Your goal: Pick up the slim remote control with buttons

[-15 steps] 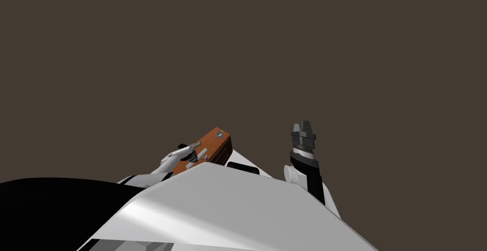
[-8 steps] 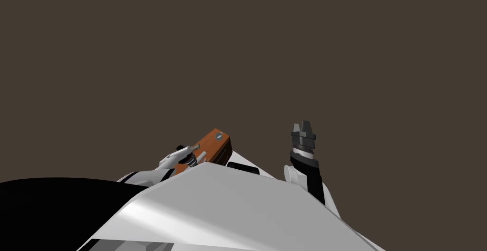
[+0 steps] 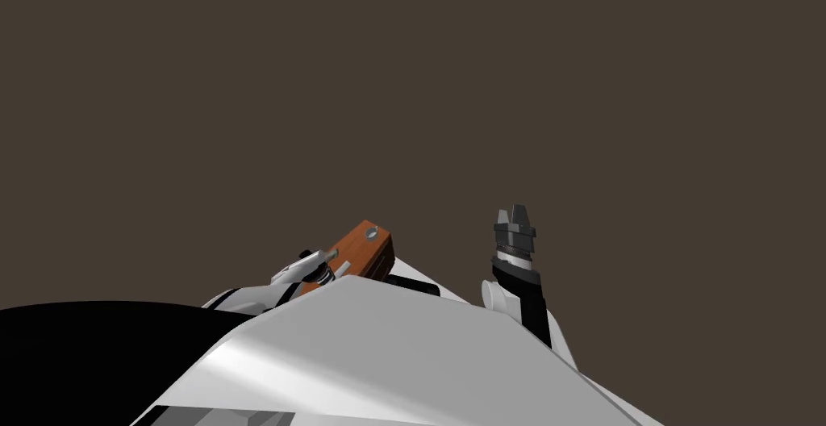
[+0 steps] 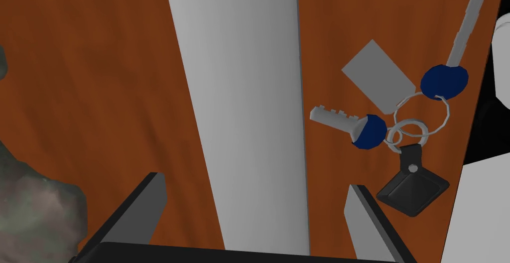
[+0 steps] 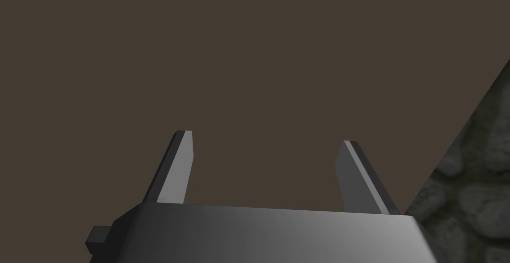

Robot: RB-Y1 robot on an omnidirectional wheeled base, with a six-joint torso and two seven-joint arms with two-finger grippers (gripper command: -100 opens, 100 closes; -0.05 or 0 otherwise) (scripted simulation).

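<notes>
Left gripper stood spread astride grey remote; key bunch lay at gripper's 2 o'clock. Skewed closing risked snagging the bunch or squirting the remote out. Right gripper hung spread, idle.

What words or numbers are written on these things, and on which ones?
None can be read.
The long, plain light grey slab between the open left gripper's fingers bears no marks.
The flat grey tag and the black square fob on the key ring are blank too.
</notes>
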